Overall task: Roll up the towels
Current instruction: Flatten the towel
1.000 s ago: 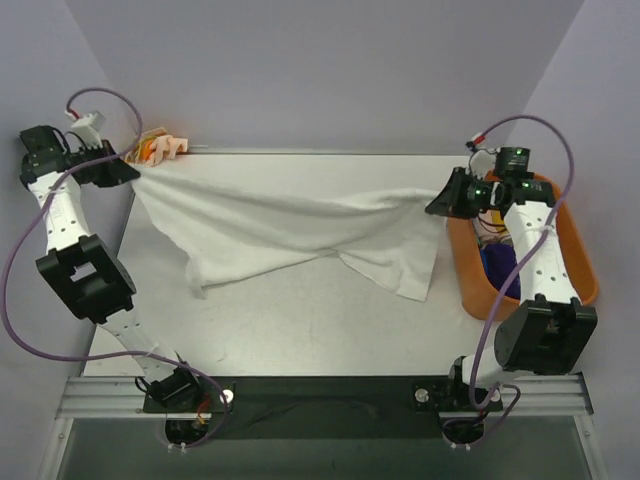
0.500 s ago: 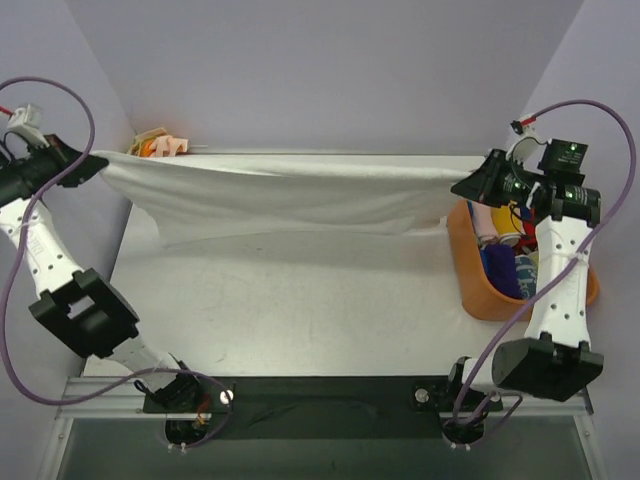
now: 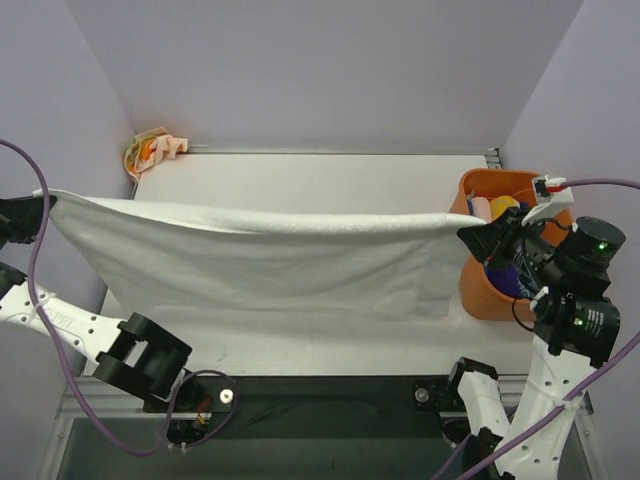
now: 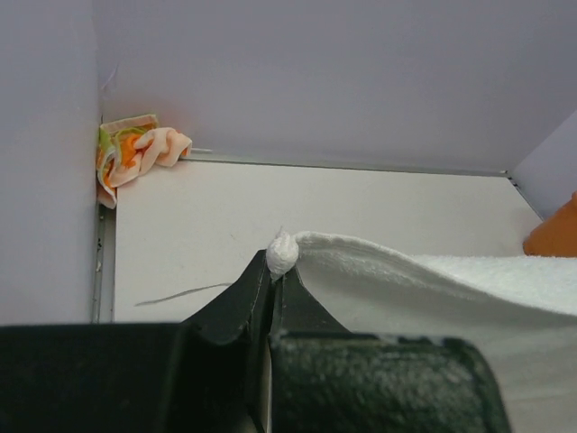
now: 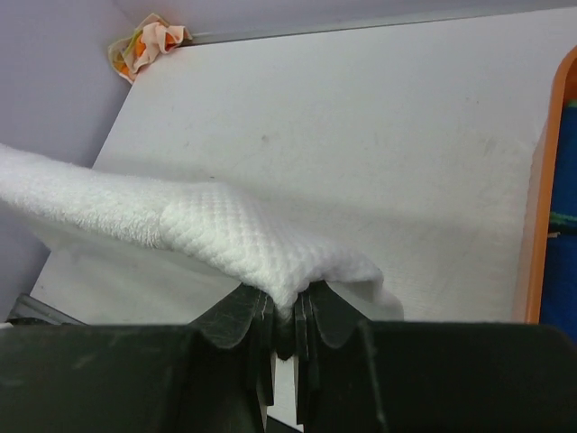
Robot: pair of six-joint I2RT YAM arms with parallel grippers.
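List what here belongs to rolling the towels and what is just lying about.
Belongs to the job:
- white towel, held stretched above the table by the left gripper and right gripper
- cream towel, bunched in the far left corner
- coloured towels in the bin

Just lying about:
- bin
- table

The white towel point(image 3: 250, 255) hangs as a curtain from side to side across the table point(image 3: 310, 180). Its top corners are pinched by the left gripper point(image 3: 38, 210) and the right gripper point(image 3: 482, 236), so the middle band is screened off. Behind it the far strip of tabletop lies bare up to the back wall point(image 3: 320, 80). The crumpled cream towel point(image 3: 150, 153) fills the far-left corner (tight against both walls), and the orange bin point(image 3: 472, 290) blocks the right edge.
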